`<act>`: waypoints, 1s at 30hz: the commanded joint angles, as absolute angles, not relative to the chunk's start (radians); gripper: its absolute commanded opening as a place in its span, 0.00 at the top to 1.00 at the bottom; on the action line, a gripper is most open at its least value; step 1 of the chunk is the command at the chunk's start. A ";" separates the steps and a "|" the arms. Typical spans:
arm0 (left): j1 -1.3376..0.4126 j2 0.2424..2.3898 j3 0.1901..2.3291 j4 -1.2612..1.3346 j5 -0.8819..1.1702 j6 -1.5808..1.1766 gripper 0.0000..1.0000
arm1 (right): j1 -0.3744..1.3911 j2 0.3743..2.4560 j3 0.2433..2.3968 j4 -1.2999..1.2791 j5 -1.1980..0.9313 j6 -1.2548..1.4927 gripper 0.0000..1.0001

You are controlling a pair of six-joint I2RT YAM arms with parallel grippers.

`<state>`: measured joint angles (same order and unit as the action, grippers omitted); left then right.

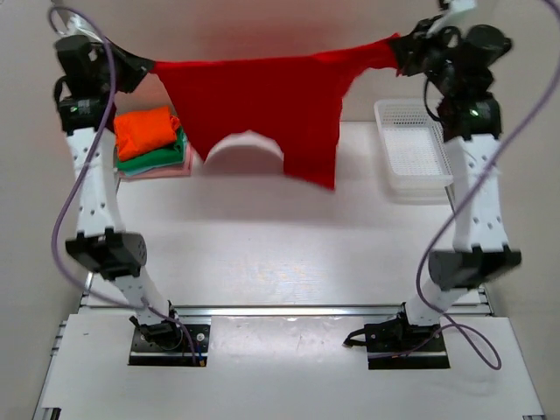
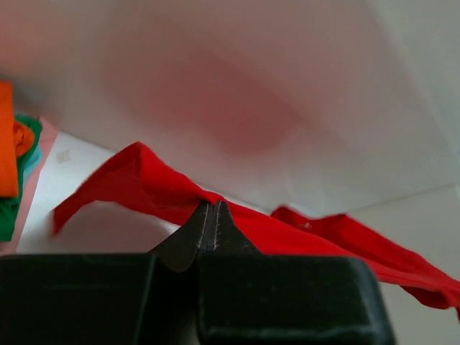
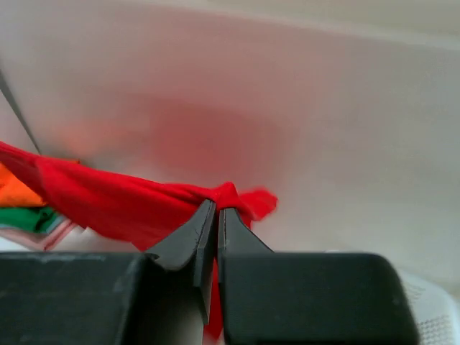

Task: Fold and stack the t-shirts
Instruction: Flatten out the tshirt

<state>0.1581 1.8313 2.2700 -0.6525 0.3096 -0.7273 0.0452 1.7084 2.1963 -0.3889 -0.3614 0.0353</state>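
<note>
The red shirt (image 1: 262,105) hangs in the air over the far side of the table (image 1: 262,254), stretched like a washing line; its long axis runs left to right, one end in each pincer. The left gripper (image 1: 149,68) is pressed together on the left end; the right gripper (image 1: 398,48) is pinching the right end, a little higher. The cloth sags between them, with an arched gap in its lower edge and the longest flap right of middle, so nearer the right arm. Below the left gripper sit the orange shirt (image 1: 147,129), green shirt (image 1: 157,159) and pink shirt (image 1: 162,172), stacked; the basket (image 1: 411,166) lies below the right. Laying it flat likely means both arms lowering together towards the bare table nearer the bases.
</note>
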 commanded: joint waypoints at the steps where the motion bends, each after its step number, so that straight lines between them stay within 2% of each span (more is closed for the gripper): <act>1: 0.141 1.651 2.153 -0.656 0.298 -0.695 1.00 | 0.005 1.525 2.041 -0.282 -0.328 0.037 1.00; 5: 0.100 1.539 1.825 -0.647 0.308 -0.698 1.00 | -0.017 1.364 1.669 -0.229 -0.367 0.083 1.00; 7: 0.094 1.493 1.678 -0.635 0.316 -0.713 1.00 | -0.022 1.313 1.549 -0.239 -0.361 0.075 1.00; 12: 0.048 1.332 1.287 -0.653 0.270 -0.724 1.00 | 0.035 1.119 1.249 -0.353 -0.203 0.161 1.00; 15: 0.011 1.257 1.042 -0.702 0.200 -0.712 1.00 | 0.072 1.028 1.135 -0.463 -0.073 0.263 1.00; 18: -0.028 1.192 0.878 -0.729 0.150 -0.718 1.00 | 0.116 1.025 1.095 -0.635 -0.025 0.328 1.00; 21: -0.040 1.161 0.806 -0.759 0.100 -0.719 1.00 | 0.123 1.025 1.069 -0.747 -0.043 0.371 1.00; 27: -0.064 1.126 0.807 -0.831 0.031 -0.719 1.00 | 0.104 1.026 1.048 -0.857 -0.129 0.399 1.00; 30: -0.039 1.161 0.816 -0.781 0.064 -0.713 1.00 | 0.086 1.069 0.991 -0.775 -0.300 0.373 1.00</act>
<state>-0.0544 1.1507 0.7898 -0.8032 0.0883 -0.7216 0.1074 1.0359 1.0317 -0.8196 -0.1558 0.3695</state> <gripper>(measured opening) 0.022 0.009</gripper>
